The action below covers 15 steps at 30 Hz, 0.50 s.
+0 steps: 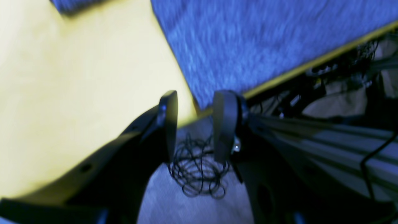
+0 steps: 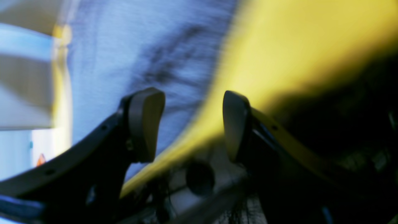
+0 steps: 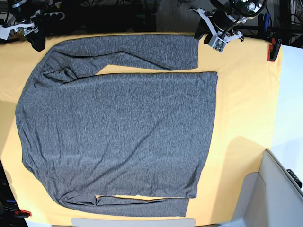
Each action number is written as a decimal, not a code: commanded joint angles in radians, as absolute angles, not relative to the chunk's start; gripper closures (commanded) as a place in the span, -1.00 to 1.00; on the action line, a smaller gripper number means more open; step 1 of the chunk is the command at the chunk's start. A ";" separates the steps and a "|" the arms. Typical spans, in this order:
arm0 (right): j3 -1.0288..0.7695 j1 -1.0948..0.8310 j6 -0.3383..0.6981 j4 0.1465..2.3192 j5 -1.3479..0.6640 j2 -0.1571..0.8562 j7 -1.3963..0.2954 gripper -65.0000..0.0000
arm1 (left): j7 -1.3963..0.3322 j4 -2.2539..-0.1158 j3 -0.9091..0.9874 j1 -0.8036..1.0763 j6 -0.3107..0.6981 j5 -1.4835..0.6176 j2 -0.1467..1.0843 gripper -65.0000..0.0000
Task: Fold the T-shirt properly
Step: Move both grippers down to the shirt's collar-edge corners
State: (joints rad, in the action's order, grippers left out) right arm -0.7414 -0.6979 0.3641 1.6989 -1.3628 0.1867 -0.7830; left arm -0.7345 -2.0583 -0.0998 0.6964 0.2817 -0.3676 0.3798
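The T-shirt (image 3: 118, 127), a dark-grey long-sleeved knit, is spread flat on the yellow table (image 3: 241, 94), covering most of it. One sleeve (image 3: 123, 52) runs along the far edge and the other (image 3: 142, 203) along the near edge, both laid roughly parallel to the body. No fold is seen yet, so the step in hand is judged to be the approach before a first grasp.

Left gripper (image 1: 194, 124) is parked past the far table edge near the far sleeve's cuff; jaws are held apart w/ nothing between them. A tangled black cable (image 1: 197, 174) lies on the floor below it. Right gripper (image 2: 189, 124) sits at the far corner by the shoulder end; jaws likewise parted and empty, though that view is heavily blurred.

Next move prob. calls for both grippers to be brought down onto the far sleeve's edge, w/ only one thin layer pinched.

Containers: none in view.
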 commanded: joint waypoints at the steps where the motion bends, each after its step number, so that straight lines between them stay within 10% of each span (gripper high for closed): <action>1: -0.785 -0.662 0.387 1.670 -1.380 0.188 -0.829 -0.01 | -0.719 -2.075 -0.099 0.690 0.285 -0.377 0.386 0.41; 15: -0.944 -0.529 0.394 1.742 -1.132 0.030 -1.036 -0.01 | -0.725 -2.074 -0.099 0.676 0.285 -0.375 0.384 0.41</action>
State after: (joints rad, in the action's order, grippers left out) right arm -0.9356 -0.5144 0.3798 1.7187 -1.1049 0.0219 -1.0466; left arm -0.7368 -2.0586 -0.1020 0.6708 0.2817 -0.3702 0.3775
